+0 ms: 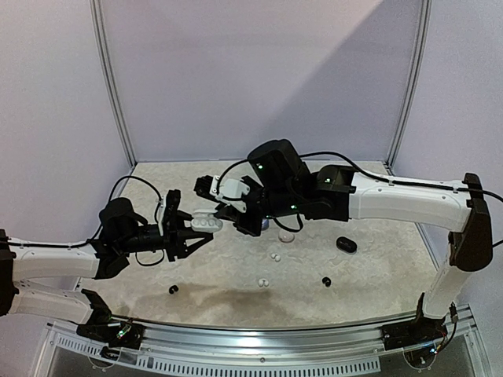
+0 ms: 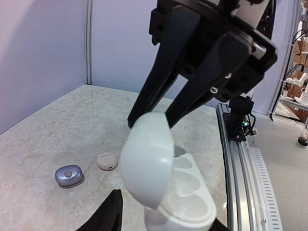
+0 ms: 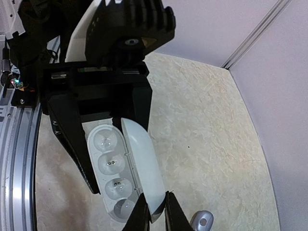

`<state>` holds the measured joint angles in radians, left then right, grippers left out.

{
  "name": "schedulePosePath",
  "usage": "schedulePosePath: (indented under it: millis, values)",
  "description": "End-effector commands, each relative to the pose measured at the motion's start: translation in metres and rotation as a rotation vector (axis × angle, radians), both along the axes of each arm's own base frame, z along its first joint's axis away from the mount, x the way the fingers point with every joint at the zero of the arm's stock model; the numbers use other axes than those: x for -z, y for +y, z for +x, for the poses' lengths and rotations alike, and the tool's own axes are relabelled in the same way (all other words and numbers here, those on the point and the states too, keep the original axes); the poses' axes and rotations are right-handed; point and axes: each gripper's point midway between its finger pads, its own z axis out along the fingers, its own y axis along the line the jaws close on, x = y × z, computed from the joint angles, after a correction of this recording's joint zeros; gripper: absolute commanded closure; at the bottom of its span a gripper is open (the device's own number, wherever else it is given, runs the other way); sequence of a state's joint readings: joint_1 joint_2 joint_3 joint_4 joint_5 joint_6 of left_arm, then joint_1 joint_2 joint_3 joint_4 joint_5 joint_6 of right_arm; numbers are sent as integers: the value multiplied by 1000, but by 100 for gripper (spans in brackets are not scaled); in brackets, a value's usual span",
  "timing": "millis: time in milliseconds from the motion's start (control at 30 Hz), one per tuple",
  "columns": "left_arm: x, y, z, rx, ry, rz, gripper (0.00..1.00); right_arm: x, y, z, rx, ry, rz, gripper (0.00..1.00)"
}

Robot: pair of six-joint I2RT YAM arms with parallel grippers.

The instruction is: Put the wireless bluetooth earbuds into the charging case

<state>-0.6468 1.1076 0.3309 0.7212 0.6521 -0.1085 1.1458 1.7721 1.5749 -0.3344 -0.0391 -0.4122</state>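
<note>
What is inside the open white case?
The case holds four round wells, all empty; small contacts show in some. From the left wrist, the raised lid covers part of them.

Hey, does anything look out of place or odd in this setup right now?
Nothing looks spilled or broken. The white charging case hangs open and empty above the table, held by the right gripper pinching its lid with the left gripper open around it, while white earbuds and black earbuds lie scattered loose below.
</note>
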Motion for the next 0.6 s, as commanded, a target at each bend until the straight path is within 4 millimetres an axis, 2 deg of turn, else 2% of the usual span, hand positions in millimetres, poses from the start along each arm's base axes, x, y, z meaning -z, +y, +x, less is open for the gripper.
schedulePosePath:
  millis: [0, 133, 367, 467, 567]
  values:
    - [-3, 1, -1, 5, -23, -11, 61, -14, -6, 4, 28, -71, 8, 89]
    - [-4, 0, -5, 20, -35, -15, 67, -14, -5, 3, 24, -66, 9, 89]
    - [-7, 0, -12, 56, -105, -15, 55, -12, -4, 3, 19, -61, 4, 89]
    - [-6, 0, -11, 53, -124, -8, 64, -13, -3, 3, 20, -60, 6, 89]
    - [-7, 0, -11, 53, -127, -12, 65, -13, -4, 3, 20, -59, 5, 89]
